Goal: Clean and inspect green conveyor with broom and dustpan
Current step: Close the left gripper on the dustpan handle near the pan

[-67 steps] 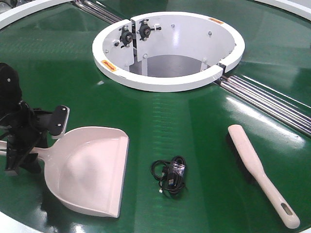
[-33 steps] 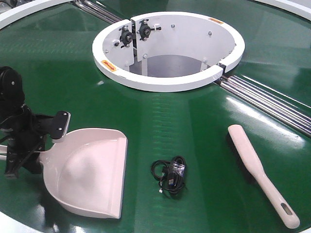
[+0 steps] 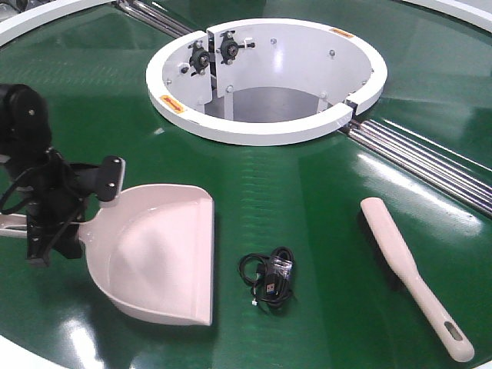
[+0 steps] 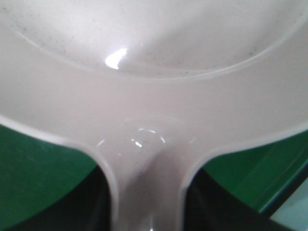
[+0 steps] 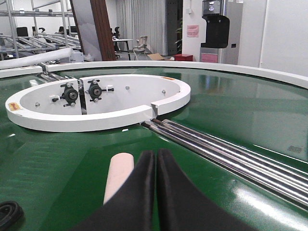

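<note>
Dustpan [image 3: 161, 261], pinched at its handle by the left gripper [image 3: 77, 219] (right gripper [image 5: 155, 183] pressed together, empty), could be twisted loose if its lip is dragged against the green conveyor [image 3: 307, 200].

No legible text or labels.

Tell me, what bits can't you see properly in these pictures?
Dustpan handle: front view, left claw covers most; left wrist view's bottom edge cuts it.
Broom: right wrist view, right claw hides all but its tip.
Black cable bundle: front view, too small to identify.
</note>
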`<state>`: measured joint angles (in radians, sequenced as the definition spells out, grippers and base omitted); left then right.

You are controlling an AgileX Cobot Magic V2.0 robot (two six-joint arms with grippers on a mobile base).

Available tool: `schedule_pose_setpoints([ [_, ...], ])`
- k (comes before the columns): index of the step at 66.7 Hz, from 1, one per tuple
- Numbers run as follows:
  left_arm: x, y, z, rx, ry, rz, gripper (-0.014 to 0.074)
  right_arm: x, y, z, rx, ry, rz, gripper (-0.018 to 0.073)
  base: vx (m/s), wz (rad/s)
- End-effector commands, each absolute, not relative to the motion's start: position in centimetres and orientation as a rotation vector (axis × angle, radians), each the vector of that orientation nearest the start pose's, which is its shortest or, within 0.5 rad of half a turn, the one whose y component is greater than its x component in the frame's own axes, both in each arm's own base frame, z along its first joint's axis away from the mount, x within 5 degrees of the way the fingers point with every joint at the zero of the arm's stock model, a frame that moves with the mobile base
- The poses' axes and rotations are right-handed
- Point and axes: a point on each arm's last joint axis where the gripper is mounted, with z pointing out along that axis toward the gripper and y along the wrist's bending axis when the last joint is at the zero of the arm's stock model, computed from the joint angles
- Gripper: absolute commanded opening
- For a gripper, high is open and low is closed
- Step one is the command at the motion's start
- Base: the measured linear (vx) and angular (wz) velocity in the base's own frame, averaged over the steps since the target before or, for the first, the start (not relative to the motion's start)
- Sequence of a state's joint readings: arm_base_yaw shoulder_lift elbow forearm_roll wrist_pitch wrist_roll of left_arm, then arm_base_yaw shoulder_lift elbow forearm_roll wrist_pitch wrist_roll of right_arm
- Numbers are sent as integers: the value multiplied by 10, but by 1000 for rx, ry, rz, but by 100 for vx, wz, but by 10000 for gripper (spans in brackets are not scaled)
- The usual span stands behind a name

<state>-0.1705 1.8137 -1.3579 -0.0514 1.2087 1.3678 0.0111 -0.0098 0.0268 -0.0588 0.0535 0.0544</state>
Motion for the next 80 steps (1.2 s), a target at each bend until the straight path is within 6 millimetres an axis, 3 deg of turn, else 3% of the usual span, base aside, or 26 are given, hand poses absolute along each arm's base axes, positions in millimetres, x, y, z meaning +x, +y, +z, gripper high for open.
schedule_pose_setpoints([
  [1,336,-71,248,2154,2247,8,-8,56,0,200,-19,1482,-9,-10,0,0],
  [10,338,-72,243,2190,2290,121,-8,56,0,200,-19,1482,-9,-10,0,0],
  [23,337,-79,243,2211,2256,141,-8,56,0,200,-19,1482,-9,-10,0,0],
  [80,336,-86,242,2172,2251,61,-8,56,0,200,-19,1482,-9,-10,0,0],
])
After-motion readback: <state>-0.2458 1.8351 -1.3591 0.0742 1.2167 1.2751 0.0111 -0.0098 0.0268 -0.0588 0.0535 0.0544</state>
